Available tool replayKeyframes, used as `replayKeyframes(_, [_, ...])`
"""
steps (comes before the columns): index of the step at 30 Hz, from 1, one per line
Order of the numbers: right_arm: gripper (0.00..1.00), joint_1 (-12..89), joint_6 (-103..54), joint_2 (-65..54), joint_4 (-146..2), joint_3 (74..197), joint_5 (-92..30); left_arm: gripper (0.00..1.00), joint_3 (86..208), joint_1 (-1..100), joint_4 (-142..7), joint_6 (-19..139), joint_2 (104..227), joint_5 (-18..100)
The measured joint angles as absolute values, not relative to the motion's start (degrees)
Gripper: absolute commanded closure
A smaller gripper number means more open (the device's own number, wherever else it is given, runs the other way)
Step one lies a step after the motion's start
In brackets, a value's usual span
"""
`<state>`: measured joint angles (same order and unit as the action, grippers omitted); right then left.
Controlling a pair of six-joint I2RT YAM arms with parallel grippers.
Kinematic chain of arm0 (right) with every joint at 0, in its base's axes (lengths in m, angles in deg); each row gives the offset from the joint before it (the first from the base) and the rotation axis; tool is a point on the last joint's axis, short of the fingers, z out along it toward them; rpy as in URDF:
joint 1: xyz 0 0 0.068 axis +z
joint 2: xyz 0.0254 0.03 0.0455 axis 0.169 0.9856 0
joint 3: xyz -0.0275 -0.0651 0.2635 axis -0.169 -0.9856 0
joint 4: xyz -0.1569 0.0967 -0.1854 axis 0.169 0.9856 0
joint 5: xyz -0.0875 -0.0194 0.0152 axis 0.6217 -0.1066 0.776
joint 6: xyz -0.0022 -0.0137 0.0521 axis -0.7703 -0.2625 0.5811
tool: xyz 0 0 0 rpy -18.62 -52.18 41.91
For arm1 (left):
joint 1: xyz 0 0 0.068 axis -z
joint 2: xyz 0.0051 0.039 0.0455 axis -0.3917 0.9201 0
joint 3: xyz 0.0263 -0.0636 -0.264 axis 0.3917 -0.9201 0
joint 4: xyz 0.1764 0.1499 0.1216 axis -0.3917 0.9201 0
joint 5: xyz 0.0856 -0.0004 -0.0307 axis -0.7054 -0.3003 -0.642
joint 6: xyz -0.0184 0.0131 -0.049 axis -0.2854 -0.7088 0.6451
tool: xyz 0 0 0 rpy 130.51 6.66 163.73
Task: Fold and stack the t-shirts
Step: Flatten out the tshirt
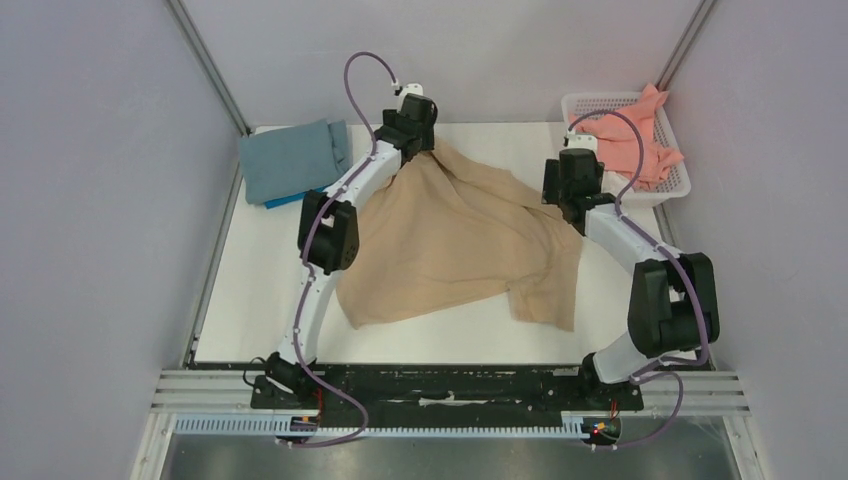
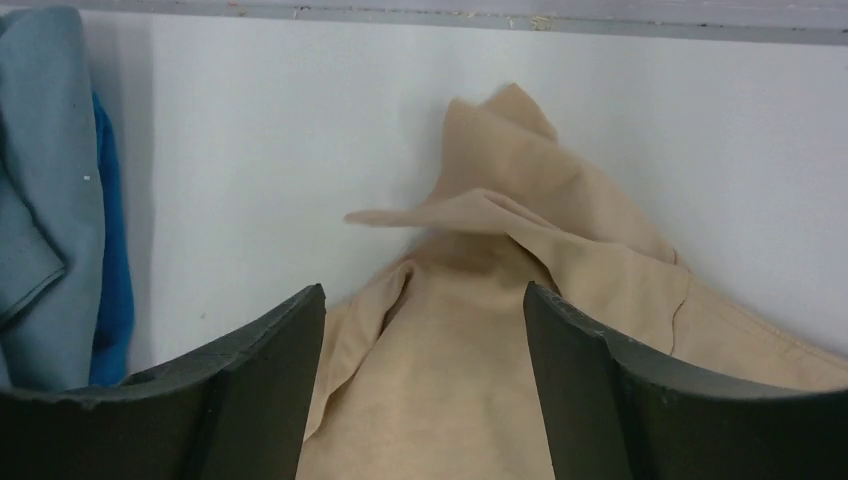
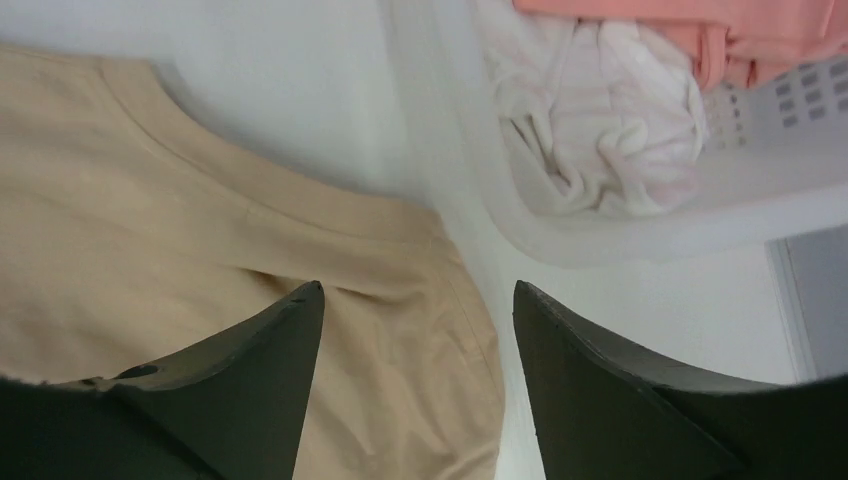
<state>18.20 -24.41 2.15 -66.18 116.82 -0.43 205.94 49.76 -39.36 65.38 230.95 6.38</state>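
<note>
A white table (image 1: 258, 300) stands between pale walls (image 1: 90, 200). The beige shirt (image 1: 450, 245) lies crumpled mid-table, grey-blue shirt (image 1: 290, 160) far left, pink shirt (image 1: 640, 145) in the far-right basket (image 1: 600, 97). Left gripper (image 2: 422, 292) and right gripper (image 3: 419, 288) hang over the beige one, fingers apart.

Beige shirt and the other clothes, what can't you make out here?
Beige shirt: top view, far corner hidden under the left arm.
Bright blue shirt: left wrist view, only an edge shows beneath the grey-blue shirt.
Basket: pink shirt partly covers its contents; right wrist view cuts it off.
</note>
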Motion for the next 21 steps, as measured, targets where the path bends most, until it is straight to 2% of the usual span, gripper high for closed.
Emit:
replayKeyframes(1, [0.18,18.2,-25.1,2.8,-66.3,118.3,-0.8,0.2,206.4,49.5,-38.5,65.4,231.2,7.2])
replayKeyframes(3, [0.04,18.5,-26.2,2.3,-67.1,119.5,-1.8,0.2,206.3,49.2,-37.6,65.5,230.6,8.5])
replayKeyframes(4, [0.02,18.6,-26.6,1.6,-67.6,119.6,-2.4,0.19,205.5,49.2,-37.8,65.5,229.7,9.4])
replayKeyframes(10, [0.02,19.3,-25.7,-10.4,-71.1,111.1,-7.4,0.18,186.7,50.2,-36.8,67.2,212.9,13.4])
replayKeyframes(15, [0.02,19.3,-21.2,-24.3,-73.7,99.0,-10.2,0.18,162.4,53.9,-37.9,69.9,188.1,13.2])
replayKeyframes(19, [0.02,19.3,-17.6,-34.1,-75.6,89.1,-13.1,0.17,141.8,61.4,-39.1,76.4,167.4,13.1])
replayKeyframes(21, [0.02,19.3,-16.4,-37.1,-76.1,85.4,-14.9,0.17,133.4,65.6,-40.1,79.7,161.0,13.8])
